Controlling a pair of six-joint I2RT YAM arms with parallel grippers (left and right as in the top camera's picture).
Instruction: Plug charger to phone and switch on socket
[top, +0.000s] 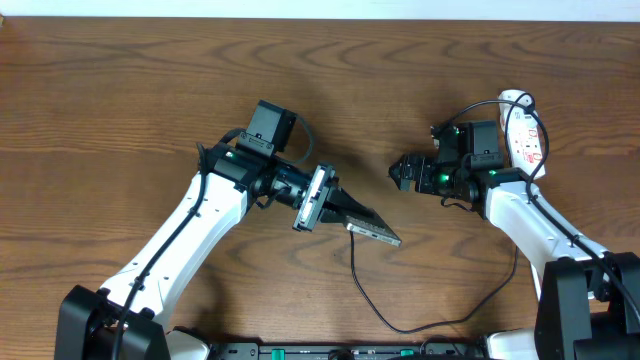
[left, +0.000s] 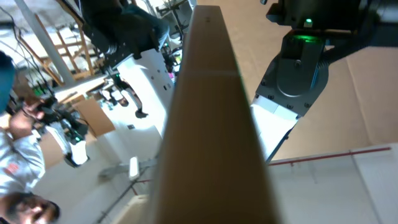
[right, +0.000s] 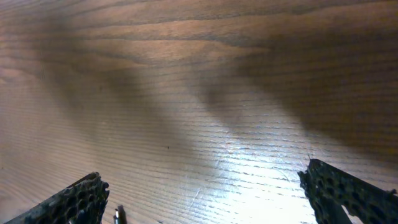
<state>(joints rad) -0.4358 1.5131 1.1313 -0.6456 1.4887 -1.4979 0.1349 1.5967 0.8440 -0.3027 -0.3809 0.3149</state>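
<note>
My left gripper (top: 358, 214) is shut on the phone (top: 378, 232) and holds it tilted above the table. In the left wrist view the phone's bronze edge (left: 211, 124) fills the middle and hides the fingers. The charger's thin black cable (top: 400, 322) runs from its loose end on the table below the phone down in a loop and up under my right arm. Its plug is not seated. My right gripper (top: 402, 172) is open and empty, right of the phone; its fingers (right: 205, 199) are spread over bare wood. The white socket strip (top: 522, 128) lies behind my right arm.
The wooden table (top: 120, 90) runs to a pale edge at the back. My right arm (left: 298, 68) with a green light shows beyond the phone in the left wrist view. A small metal tip (right: 118, 215) shows by the right gripper's left finger.
</note>
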